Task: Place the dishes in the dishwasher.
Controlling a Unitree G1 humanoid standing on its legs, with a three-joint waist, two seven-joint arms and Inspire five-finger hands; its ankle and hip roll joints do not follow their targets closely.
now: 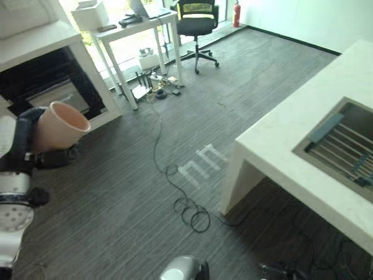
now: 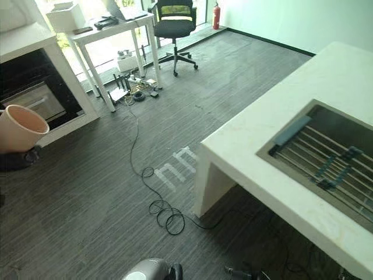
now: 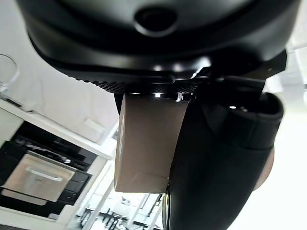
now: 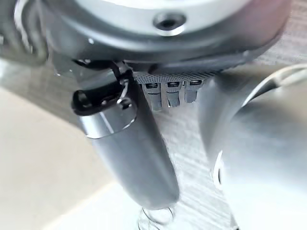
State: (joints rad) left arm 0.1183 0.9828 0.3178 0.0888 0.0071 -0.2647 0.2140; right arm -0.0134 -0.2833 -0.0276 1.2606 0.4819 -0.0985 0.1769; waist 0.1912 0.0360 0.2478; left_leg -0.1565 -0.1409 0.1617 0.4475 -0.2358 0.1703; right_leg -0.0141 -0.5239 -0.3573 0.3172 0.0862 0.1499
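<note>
A pale pink cup (image 1: pixel 61 125) is held up at the far left, tipped on its side with its mouth facing right. My left hand (image 1: pixel 24 140) is curled round its base; in the left wrist view the cup's wall (image 3: pixel 148 143) lies against the palm with the thumb (image 3: pixel 225 163) beside it. A sunken basin with a wire rack (image 2: pixel 326 154) sits in the white counter (image 2: pixel 262 116) at the right, far from the cup. My right hand (image 4: pixel 168 52) hangs low over the floor.
A white cabinet with a dark built-in appliance (image 1: pixel 55 87) stands behind the cup. At the back are a white desk (image 1: pixel 137 26) and a black office chair (image 1: pixel 197 23). Plugs and cables (image 1: pixel 154 87) lie under the desk, and wide grey floor lies between cabinet and counter.
</note>
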